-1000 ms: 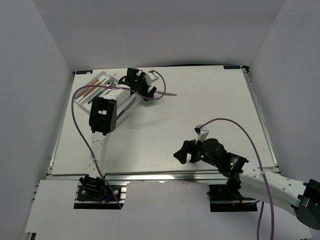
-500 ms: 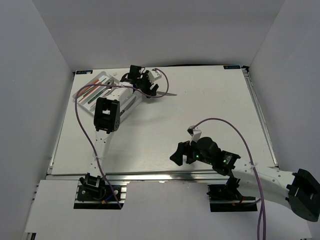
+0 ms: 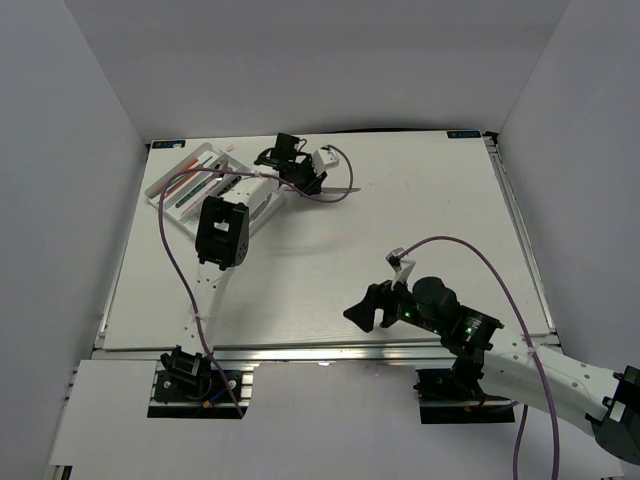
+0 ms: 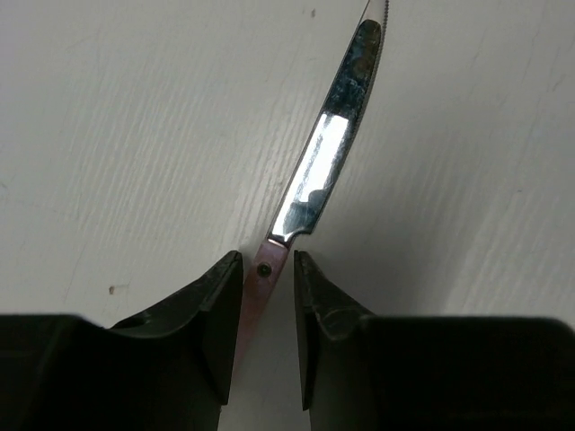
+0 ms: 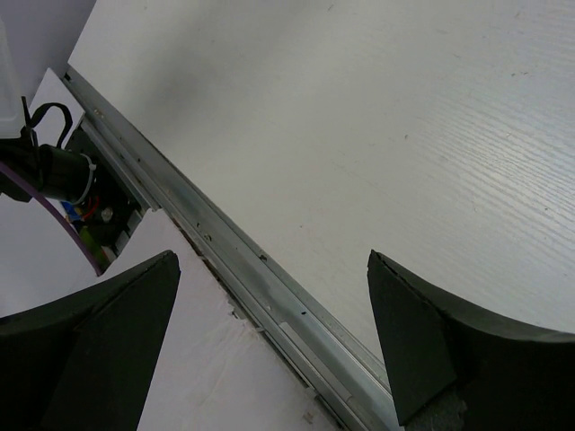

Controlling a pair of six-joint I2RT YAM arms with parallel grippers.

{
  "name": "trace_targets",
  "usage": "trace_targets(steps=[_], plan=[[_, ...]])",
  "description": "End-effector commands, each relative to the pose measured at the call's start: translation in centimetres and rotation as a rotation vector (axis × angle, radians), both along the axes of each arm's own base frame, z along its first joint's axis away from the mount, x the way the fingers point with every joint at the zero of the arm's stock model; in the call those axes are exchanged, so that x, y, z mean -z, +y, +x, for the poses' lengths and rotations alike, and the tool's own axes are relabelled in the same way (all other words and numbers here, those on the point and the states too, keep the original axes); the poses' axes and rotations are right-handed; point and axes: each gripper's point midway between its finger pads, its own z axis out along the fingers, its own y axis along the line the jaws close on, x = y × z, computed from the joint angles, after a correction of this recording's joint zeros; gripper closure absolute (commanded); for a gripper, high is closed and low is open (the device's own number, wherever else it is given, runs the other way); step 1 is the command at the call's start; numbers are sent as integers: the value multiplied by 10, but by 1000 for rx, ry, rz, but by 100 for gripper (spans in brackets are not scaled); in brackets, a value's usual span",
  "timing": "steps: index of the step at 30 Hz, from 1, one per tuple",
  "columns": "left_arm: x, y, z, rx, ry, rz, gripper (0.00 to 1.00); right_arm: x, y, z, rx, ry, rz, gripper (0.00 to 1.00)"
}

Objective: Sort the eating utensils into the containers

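Left gripper [image 4: 268,269]: it is low over the table [image 3: 420,210], far out from its base, with its fingers [image 4: 216,332] pointing down.
Left gripper state: the two fingers stand close together with a knife handle between them. One finger looks like it touches the handle and the other has a thin gap. I cannot tell if they pinch it.
Knife [image 4: 323,162]: it lies flat on the table. Its pink handle is between the left fingertips and its shiny blade sticks out past them, away from the gripper.
Knife from above [image 3: 338,188]: it pokes out on the side of the left gripper [image 3: 303,178] that faces away from the tray.
Tray [image 3: 258,205]: a white tray just left of the left gripper, partly under that arm.
Things in the tray: thin red sticks [image 3: 172,183] and a teal piece [image 3: 196,188] lie in its long slots. They are too small to say more.
Right gripper [image 5: 269,260]: its fingers [image 5: 117,332] are spread wide with nothing between them.
Right gripper place [image 3: 365,308]: it hangs above the near part of the table, well apart from the knife and the tray.
Under the right gripper: bare white table and a metal rail [image 5: 225,242] along the table's edge.
Cable [image 3: 165,250]: a purple cable loops along the left arm.
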Motion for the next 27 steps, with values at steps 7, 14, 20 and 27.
trace_targets(steps=[7, 14, 20, 27], plan=[[52, -69, -83, 103, 174, 77, 72, -12, -12, -1, 25, -27, -13, 11], [52, -97, -100, 11, 258, 11, 91, -19, -26, -6, 53, -30, 10, 11], [27, -91, -108, -105, 260, -33, 39, -26, -39, -10, 82, -28, 9, 11], [32, -69, -120, -46, 321, 157, 39, -42, -50, -15, 112, -26, 51, 11]])
